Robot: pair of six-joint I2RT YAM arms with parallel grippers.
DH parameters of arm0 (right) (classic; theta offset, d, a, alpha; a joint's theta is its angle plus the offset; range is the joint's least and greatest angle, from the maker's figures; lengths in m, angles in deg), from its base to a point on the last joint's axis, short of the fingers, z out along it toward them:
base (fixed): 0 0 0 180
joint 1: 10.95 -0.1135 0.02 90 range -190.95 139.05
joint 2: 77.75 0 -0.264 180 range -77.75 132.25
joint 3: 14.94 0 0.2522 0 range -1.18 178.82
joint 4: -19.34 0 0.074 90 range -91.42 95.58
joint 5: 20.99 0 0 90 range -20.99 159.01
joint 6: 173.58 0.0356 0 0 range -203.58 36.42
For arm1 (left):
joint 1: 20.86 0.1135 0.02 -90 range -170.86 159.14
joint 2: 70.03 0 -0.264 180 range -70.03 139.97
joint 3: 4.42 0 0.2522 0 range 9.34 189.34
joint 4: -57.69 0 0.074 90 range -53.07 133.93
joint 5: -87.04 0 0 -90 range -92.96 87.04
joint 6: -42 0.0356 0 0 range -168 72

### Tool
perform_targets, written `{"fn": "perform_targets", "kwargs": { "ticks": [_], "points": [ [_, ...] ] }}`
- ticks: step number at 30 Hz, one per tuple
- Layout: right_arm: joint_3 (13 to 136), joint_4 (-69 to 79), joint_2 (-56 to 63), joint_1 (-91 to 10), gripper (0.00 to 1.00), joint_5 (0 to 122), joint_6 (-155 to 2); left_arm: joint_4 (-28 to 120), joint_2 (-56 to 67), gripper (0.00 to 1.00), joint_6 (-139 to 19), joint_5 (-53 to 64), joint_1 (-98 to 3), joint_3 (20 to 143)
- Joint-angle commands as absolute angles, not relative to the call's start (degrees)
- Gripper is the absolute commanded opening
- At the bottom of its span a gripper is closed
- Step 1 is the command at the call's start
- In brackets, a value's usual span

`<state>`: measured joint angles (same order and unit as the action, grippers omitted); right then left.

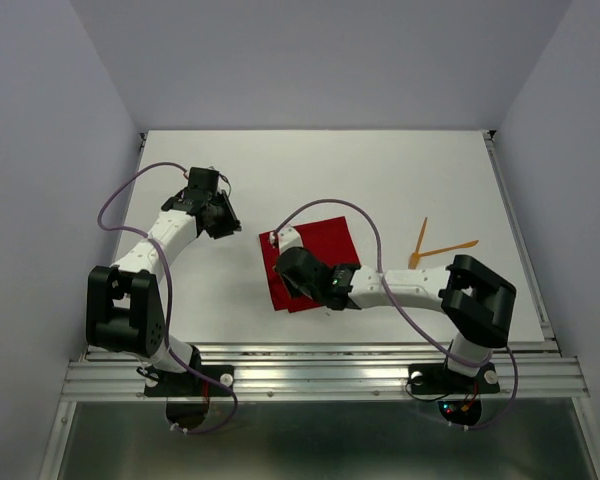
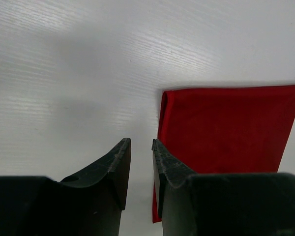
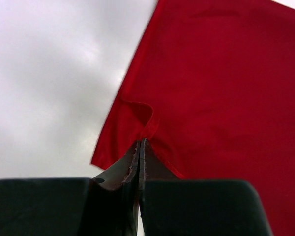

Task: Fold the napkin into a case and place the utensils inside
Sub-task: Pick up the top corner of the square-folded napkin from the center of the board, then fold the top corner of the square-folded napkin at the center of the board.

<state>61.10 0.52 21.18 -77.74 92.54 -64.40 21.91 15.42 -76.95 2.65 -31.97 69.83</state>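
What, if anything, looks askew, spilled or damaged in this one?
Nothing spilled or damaged. The napkin lies skewed to the edges of the table, and its edge puckers where the right fingers pinch it. The utensils lie splayed in a V off to the right, apart from the napkin.

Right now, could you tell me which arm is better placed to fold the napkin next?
Right: the right gripper is shut on the napkin at its edge, ready to lift it; the left gripper hangs beside the cloth, jaws apart, holding nothing.
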Motion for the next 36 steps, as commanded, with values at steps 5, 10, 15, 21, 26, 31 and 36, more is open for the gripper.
{"fn": "perform_targets", "kwargs": {
  "ticks": [5,10,15,21,26,31,36],
  "points": [
    [60.5,8.6,20.2,-70.3,0.01,87.7,-65.4,23.0,15.4,0.35,-75.9,3.7,-31.8,69.5],
    [61.5,10.7,22.3,-65.8,0.01,86.5,-65.3,23.3,15.4,0.35,-76.1,4.2,-31.8,69.5],
    [62.3,12.6,24.7,-61.7,0.01,85.0,-64.1,23.5,15.4,0.35,-75.9,4.6,-31.9,69.2],
    [63.2,14.0,26.8,-57.0,0.01,84.3,-62.8,23.5,15.7,0.35,-76.0,4.8,-32.4,69.1],
    [62.7,15.3,26.7,-53.7,0.01,83.7,-61.2,23.4,15.6,0.35,-75.9,4.5,-32.5,69.3],
    [63.2,15.9,27.4,-51.5,0.01,83.6,-60.6,23.4,15.8,0.35,-75.9,4.8,-32.9,69.4],
    [64.4,16.0,28.9,-50.2,0.01,83.0,-60.3,23.5,15.8,0.35,-75.9,4.7,-33.2,69.4]
  ]
}}
